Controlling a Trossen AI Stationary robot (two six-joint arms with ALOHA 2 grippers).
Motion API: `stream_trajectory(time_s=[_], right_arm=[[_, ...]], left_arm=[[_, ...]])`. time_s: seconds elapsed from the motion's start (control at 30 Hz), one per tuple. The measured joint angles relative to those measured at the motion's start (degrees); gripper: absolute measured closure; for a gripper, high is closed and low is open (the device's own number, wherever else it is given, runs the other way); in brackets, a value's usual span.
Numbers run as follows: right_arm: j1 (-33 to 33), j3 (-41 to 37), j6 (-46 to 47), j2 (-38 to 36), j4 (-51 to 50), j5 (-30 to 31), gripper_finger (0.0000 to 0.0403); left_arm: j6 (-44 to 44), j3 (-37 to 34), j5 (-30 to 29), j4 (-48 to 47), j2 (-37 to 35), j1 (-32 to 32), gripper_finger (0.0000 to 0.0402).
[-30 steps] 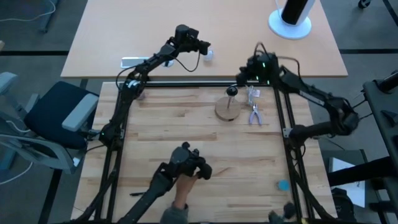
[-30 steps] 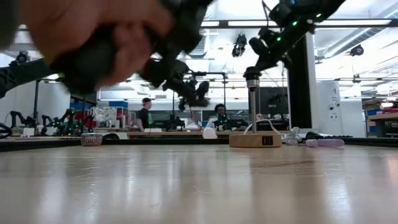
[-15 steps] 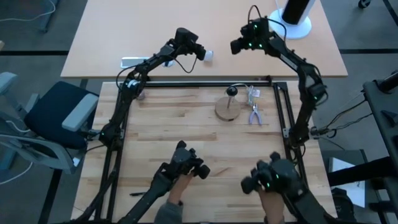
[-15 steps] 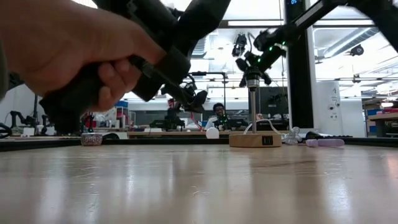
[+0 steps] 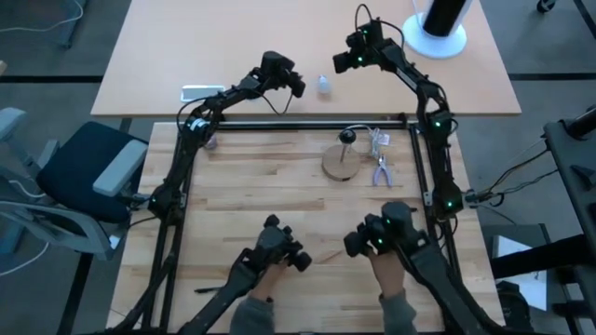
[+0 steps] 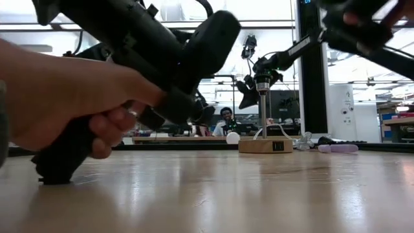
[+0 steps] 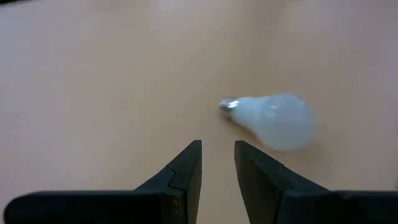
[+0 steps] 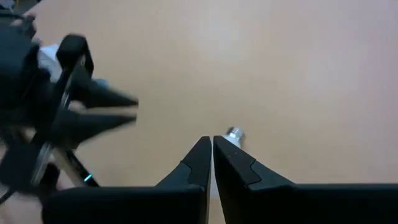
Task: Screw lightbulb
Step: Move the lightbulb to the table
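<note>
Lightbulb [image 5: 324, 86]: lies on its side on the far tan table [image 5: 186, 46], untouched, between my two grippers. My left gripper [image 5: 298, 86]: just beside the bulb, fingers [image 7: 186, 168] a narrow gap apart, grasping nothing. My right gripper [image 5: 341, 63]: near the bulb on its other side, fingers [image 8: 198, 158] almost closed, empty. Round wooden disc with silver post and black socket on top: on the near wooden table [image 5: 261, 195], pliers [image 5: 381, 171] beside it

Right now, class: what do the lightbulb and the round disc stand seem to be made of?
The lightbulb looks like frosted white glass or plastic, matte and cloudy, with a shiny metal screw end. The disc stand looks like pale unfinished wood with a shiny metal post and a dark socket on top.
</note>
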Motion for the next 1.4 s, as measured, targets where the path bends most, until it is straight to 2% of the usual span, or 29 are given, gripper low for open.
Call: stream_trajectory(time_s=[0.07,0.2,0.33,0.87,1.07,1.23,1.33,1.4], right_arm=[[-0.28,3.73,0.00,2.94,-1.41,-0.36,0.0390],[-1.42,9.82,0.57,8.64,-4.73,-2.16,0.0390],[-2.30,9.27,2.62,10.77,-2.70,-6.68,0.0390],[-2.16,9.26,5.68,15.32,-2.42,-7.07,0.0390],[-2.12,9.31,6.06,16.41,3.82,-6.94,0.0390],[-1.93,9.37,9.03,17.36,8.95,-7.50,0.0390],[-1.47,9.33,12.28,19.06,10.64,-12.03,0.0390],[-0.68,9.24,13.38,19.99,11.54,-12.57,0.0390]], left_arm=[[1.87,-1.25,2.57,2.09,0.00,-0.55,0.0315],[2.28,-0.57,4.10,2.31,0.04,-1.27,0.0315],[2.13,-0.72,3.93,4.57,-0.04,-1.54,0.0315],[1.49,-1.13,3.84,6.48,0.00,-1.69,0.0317],[0.77,-1.13,1.22,7.91,0.00,-0.68,0.0340],[-0.91,-1.31,1.29,9.09,0.00,0.64,0.0371],[-1.99,-1.41,4.44,9.15,0.00,0.85,0.0391],[-2.70,-1.41,5.95,8.93,0.00,0.80,0.0399]])
